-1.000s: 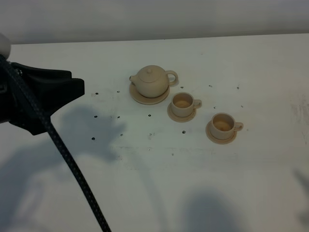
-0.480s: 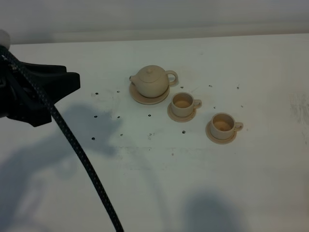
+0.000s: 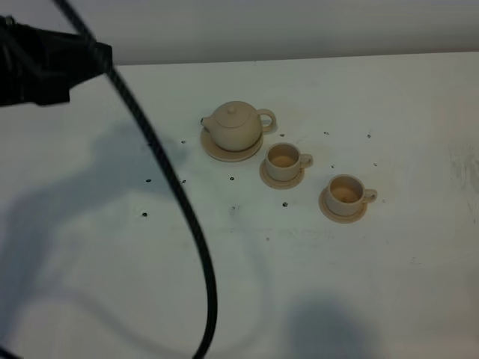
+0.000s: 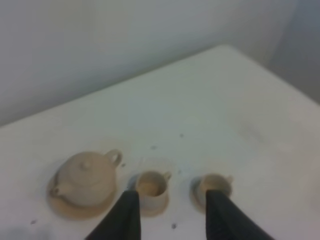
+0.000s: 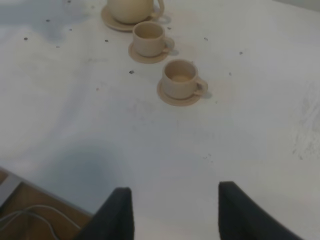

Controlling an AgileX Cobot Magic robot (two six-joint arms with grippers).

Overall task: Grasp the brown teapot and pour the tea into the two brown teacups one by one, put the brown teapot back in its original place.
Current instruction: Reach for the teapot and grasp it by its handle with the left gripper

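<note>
Though nothing is gripped yet, both arms are on the near side. The right gripper (image 5: 175, 216) hangs over the front edge of the table (image 5: 150, 150), fingers apart and empty, well short of the crockery. The left gripper (image 4: 172, 220) is raised at the left, also spread and empty, well apart from everything, w/ its cable (image 3: 187, 224) drooping across the front.

Next comes the near cup (image 3: 346, 196), then the 2nd cup (image 3: 285, 161). Each is upright on its saucer (image 3: 326, 207), handles to the right in the high view.

Furthest back, just beside the 2nd cup, the teapot (image 3: 236, 126) sits upright on its plate (image 3: 224, 154), lid on. Its long axis, spout to handle, runs approx. across the table: spout left, loop handle right, twd the cups.

It's prob. stiff glazed ceramic, so slick and chippable, heavier if full, w/ a lid that may slip when tipped. Best hold, I'd say, is to pinch the loop handle.
</note>
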